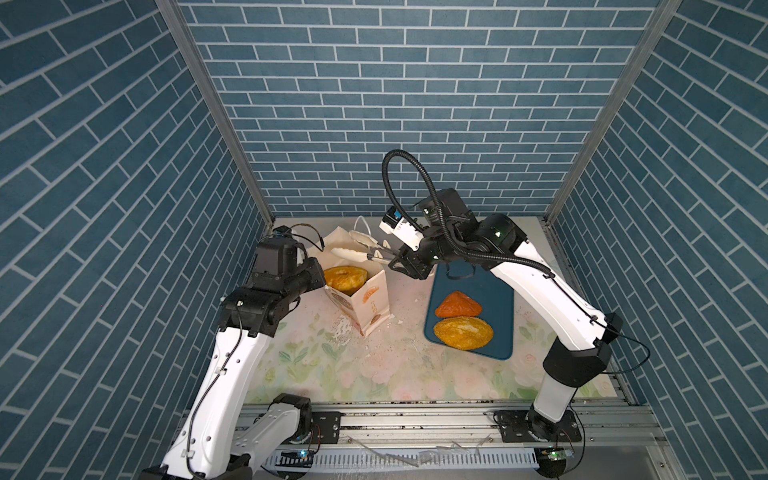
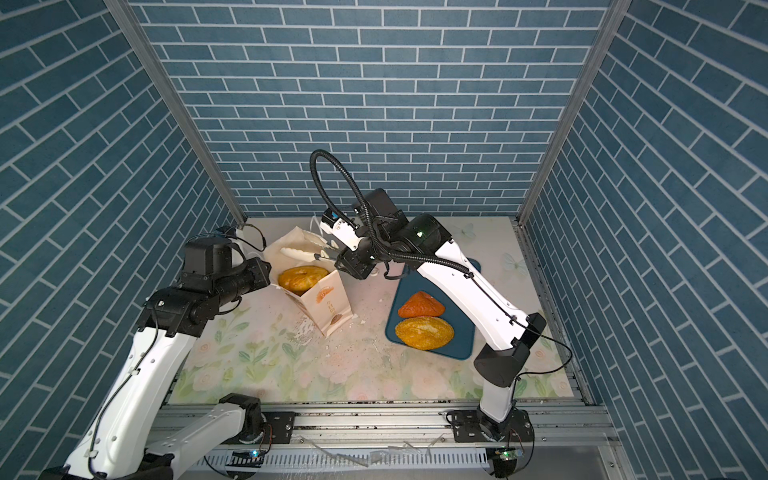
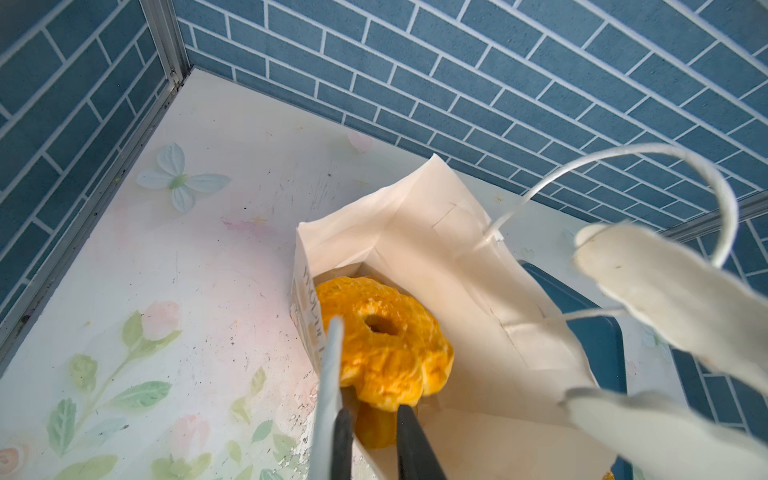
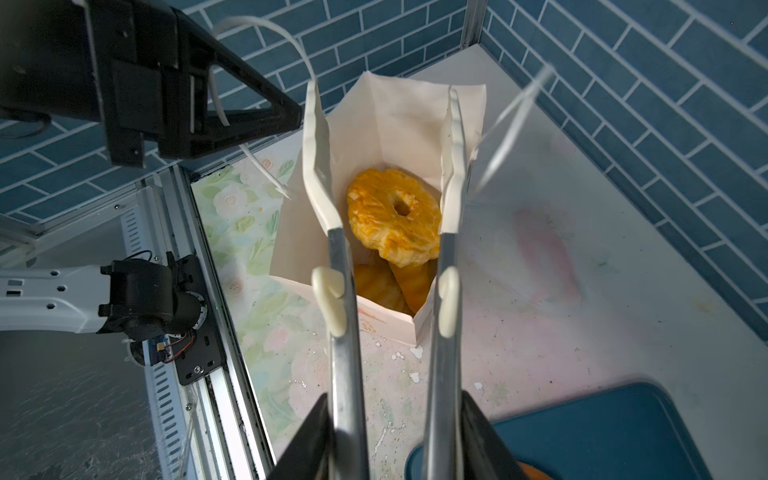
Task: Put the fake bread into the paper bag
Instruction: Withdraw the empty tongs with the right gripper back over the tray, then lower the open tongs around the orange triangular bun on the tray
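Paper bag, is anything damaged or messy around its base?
Yes: small white flakes lie scattered on the floral tabletop beside the paper bag, and the print there looks scraped away.

Matt paper bag (image 4: 395,124), glossy bread (image 4: 386,232), metal tongs (image 4: 345,365)

Nothing readable with certainty. On the paper bag (image 1: 371,305), printed down one narrow side: a vertical column of pale orange-brown letters (image 1: 375,308), too small and faint to make out in both top views. Nearer the mouth on that side, an orange bread picture (image 1: 368,294); nearer the foot, a round brown emblem (image 1: 376,319); no legible wording on either. In the left wrist view, dark grey print (image 3: 309,305) on the bag's outer wall beside the opening: large strokes, seen sideways and blurred, no word decipherable. No other legible writing, number or brand anywhere in view.
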Motion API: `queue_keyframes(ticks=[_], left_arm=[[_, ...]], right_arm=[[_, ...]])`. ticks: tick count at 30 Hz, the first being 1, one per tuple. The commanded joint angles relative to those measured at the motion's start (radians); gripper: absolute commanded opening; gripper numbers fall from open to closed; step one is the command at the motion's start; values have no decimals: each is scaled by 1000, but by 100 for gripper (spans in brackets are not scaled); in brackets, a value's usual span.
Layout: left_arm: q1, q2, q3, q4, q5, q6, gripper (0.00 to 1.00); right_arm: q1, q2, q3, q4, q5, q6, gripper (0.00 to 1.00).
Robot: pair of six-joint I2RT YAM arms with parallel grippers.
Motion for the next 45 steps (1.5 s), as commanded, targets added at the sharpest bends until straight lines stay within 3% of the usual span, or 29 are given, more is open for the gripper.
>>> queue_keyframes(ticks=[1,11,18,29,45], left_arm=[[-6,-19,-9,-15,5,4,23],[-6,-5,5,-14,16,28,23],[-6,12,26,-21,17,39,23],[-6,47,54,-27,14,56,23],[-6,65,68,-27,11,55,23]], right_arm=[[-18,-86,37,8,80,-42,45],[-224,-264,-148,-42,209,48,46],[-360,-331,-299,-181,264,119,47],[-384,-350,-496,-366,205,159,49],[-384,-268,-691,-258,194,144,51]])
